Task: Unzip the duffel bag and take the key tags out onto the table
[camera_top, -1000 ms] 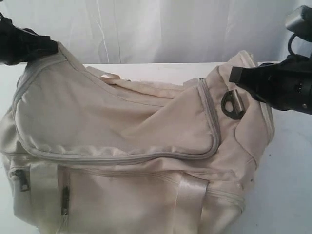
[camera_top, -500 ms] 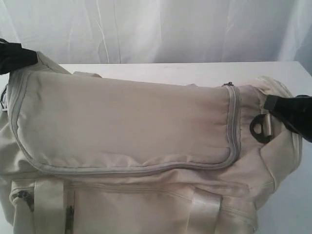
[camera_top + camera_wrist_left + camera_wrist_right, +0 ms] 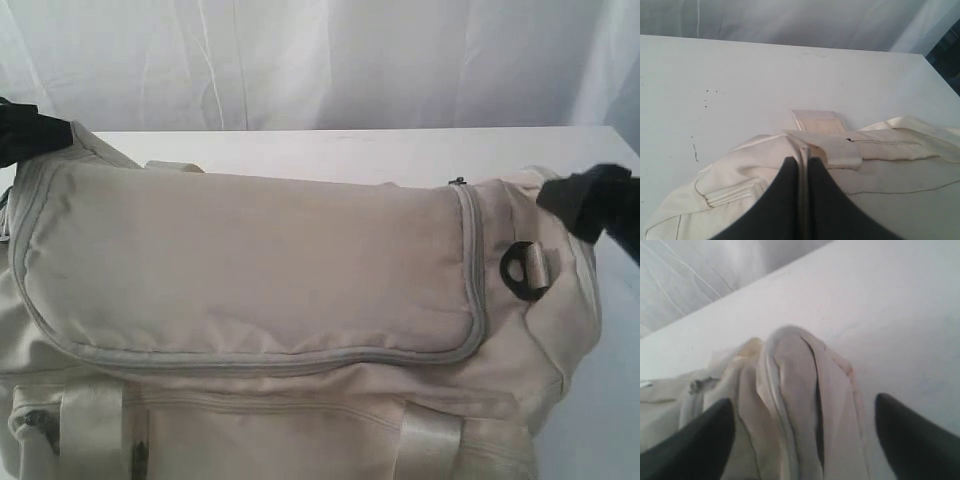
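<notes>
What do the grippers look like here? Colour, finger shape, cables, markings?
The left gripper and right gripper are both plain matte black. Each has two smooth wedge-shaped fingers tapering to narrow tips. No cables or markings show in these views.

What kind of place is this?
Probably a robot test bench: a white table, a plain white sheet behind it, and the left gripper and right gripper at a duffel bag.
</notes>
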`<control>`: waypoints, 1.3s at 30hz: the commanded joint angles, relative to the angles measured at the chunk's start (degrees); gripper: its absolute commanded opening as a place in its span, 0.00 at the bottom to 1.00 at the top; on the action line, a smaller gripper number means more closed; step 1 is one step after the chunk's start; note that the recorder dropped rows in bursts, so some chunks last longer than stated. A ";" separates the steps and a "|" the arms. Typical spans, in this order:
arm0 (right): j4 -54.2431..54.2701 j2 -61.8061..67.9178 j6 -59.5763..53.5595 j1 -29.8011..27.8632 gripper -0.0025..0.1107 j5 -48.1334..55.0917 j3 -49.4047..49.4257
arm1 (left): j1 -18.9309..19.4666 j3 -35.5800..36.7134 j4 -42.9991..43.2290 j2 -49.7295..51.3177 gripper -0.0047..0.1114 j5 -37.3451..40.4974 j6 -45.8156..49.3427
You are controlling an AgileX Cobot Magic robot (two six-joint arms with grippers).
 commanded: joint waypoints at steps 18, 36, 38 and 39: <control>2.13 24.79 9.42 -0.37 0.78 11.89 -17.39 | 0.46 -0.63 -2.05 -1.42 0.04 -3.45 3.83; -1.47 22.37 4.59 -0.51 0.02 12.49 -17.39 | 0.46 -0.63 -2.23 -1.42 0.04 -4.73 6.32; -1.47 20.34 1.99 -0.51 0.02 10.83 -17.39 | 0.46 -0.63 -2.51 -1.42 0.04 -5.02 6.42; -1.47 18.11 -0.99 -0.51 0.02 8.77 -17.39 | 0.46 -0.63 -2.18 -1.42 0.04 -4.75 6.42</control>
